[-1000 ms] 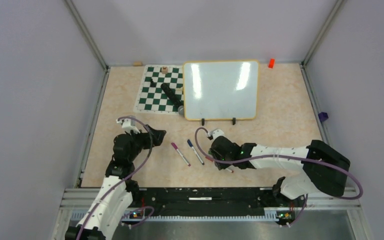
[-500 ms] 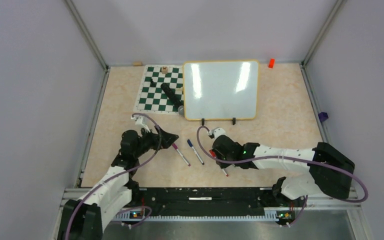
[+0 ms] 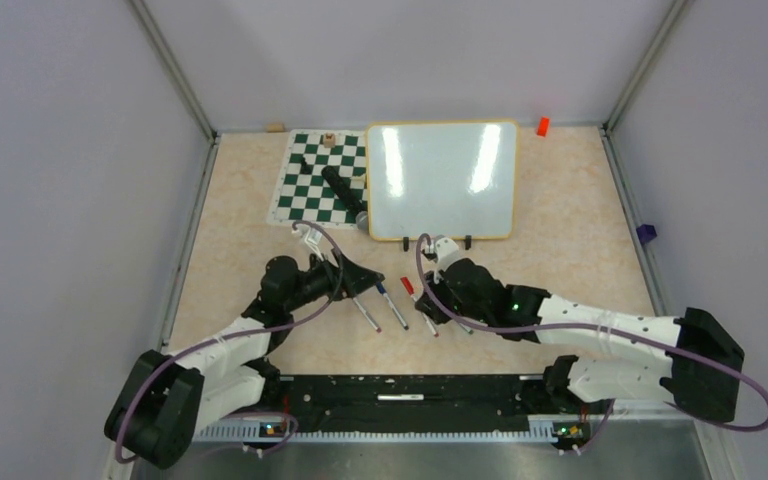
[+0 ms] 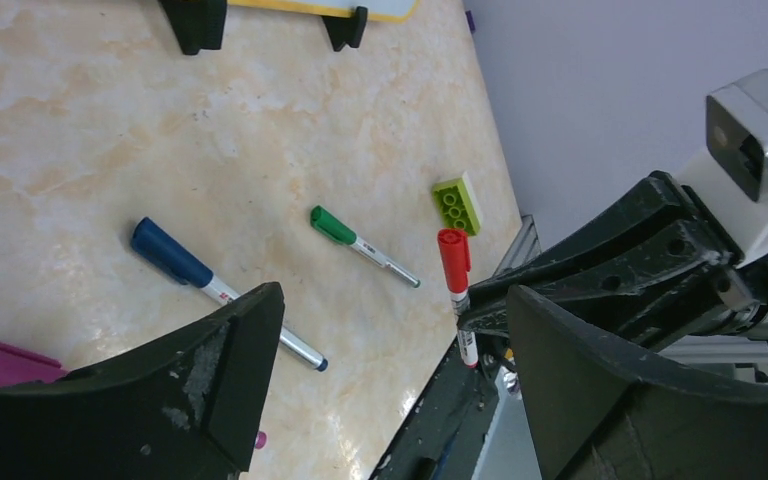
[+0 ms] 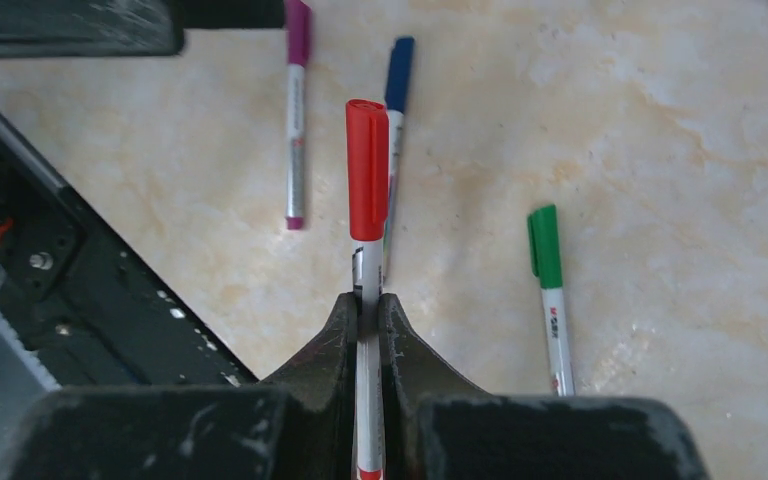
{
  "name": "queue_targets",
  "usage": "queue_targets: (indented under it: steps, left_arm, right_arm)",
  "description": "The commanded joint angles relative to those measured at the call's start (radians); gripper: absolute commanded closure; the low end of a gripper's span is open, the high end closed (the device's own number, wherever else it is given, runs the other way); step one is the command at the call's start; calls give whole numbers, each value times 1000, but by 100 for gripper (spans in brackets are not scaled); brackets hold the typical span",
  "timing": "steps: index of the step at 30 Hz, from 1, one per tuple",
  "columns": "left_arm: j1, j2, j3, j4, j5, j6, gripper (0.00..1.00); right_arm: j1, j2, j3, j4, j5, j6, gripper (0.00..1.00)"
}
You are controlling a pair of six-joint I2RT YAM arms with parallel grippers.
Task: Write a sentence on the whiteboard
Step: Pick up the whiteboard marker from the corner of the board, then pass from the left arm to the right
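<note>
A: The red marker (image 5: 366, 270) is clamped by its barrel in the closed right gripper (image 5: 365, 305), with the cap (image 5: 367, 170) on. The left gripper (image 4: 390, 300) is held wide, with nothing gripped.
B: The whiteboard (image 3: 442, 180) is seen blank, well beyond. The cap is best taken squarely and pulled straight along the barrel.

Table (image 3: 570, 275), whiteboard (image 3: 440, 180), chess mat (image 3: 305, 195), blue marker (image 3: 392, 306), green marker (image 5: 552, 300)
</note>
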Motion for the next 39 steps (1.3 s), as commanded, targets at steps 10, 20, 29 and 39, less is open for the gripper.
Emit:
queue_targets:
  steps: [10, 20, 29, 39]
  left_arm:
    - [-69, 86, 94, 164, 73, -110, 30]
    - [-115, 89, 87, 164, 68, -115, 47]
    - [-118, 69, 87, 134, 43, -110, 100]
    - [-118, -7, 63, 243, -67, -247, 100]
  right_arm:
    - [7, 0, 69, 209, -174, -41, 100]
    - [6, 51, 103, 232, -216, -54, 100]
    - [6, 46, 92, 229, -197, -36, 92]
    - [1, -131, -45, 358, -44, 144, 35]
